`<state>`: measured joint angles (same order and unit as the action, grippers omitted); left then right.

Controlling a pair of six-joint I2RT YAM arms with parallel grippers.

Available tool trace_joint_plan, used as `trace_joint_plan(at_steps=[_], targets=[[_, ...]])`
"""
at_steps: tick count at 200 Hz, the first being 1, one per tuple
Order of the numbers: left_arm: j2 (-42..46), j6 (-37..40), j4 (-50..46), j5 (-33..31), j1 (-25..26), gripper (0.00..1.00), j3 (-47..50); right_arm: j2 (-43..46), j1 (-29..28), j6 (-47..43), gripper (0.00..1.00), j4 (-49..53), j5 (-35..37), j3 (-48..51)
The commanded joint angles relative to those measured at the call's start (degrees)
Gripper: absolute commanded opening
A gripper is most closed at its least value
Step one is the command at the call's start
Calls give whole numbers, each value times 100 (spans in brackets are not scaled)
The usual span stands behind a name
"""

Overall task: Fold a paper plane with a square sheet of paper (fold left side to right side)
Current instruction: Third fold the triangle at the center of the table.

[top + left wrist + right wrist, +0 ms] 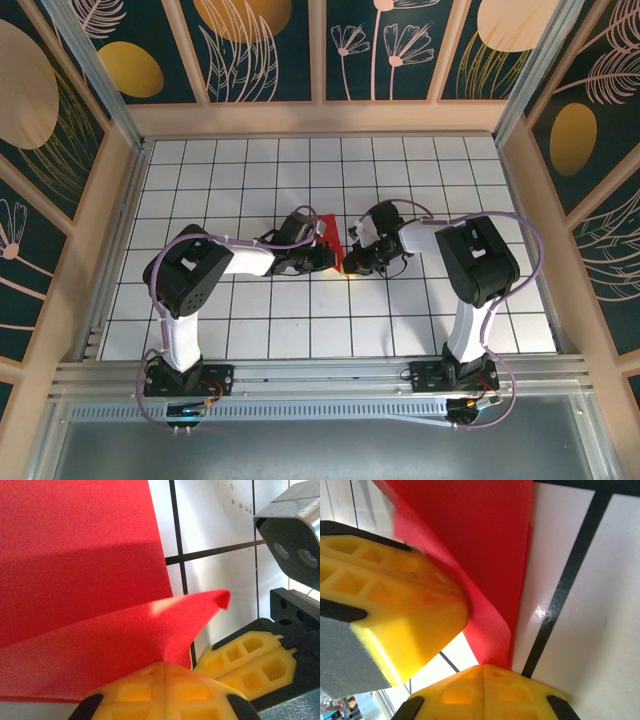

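The square sheet of paper (333, 243) is bright red and lies creased at the middle of the white grid table (250, 170), between my two grippers. In the left wrist view the red sheet (75, 555) has a pointed flap lifted off the table, and my left gripper (164, 674) is shut on its lower edge. In the right wrist view a curled edge of the sheet (485, 540) runs into my right gripper (483, 676), which is shut on it. The two grippers sit almost tip to tip (342, 262). A finished paper plane is out of view.
The right gripper's yellow fingers (245, 660) sit close beside the left one's. The left gripper's yellow fingers (395, 595) crowd the left of the right wrist view. Wooden walls (120, 200) enclose the table on three sides.
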<state>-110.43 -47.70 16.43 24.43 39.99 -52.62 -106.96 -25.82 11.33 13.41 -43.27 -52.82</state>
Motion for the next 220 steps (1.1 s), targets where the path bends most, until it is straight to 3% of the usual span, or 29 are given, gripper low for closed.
trace_joint_plan(at_steps=[1, 133, 220], targets=[[-111, -100, -161, -164, 24, 3, -72, -481, -30, 8, 0, 543, 776, 162], [-126, -251, -351, -717, -19, 5, 50, -650, -53, -109, 0, 983, 920, 45], [185, -205, 24, -833, -495, 9, 504, -677, -52, -119, 0, 965, 864, 84]])
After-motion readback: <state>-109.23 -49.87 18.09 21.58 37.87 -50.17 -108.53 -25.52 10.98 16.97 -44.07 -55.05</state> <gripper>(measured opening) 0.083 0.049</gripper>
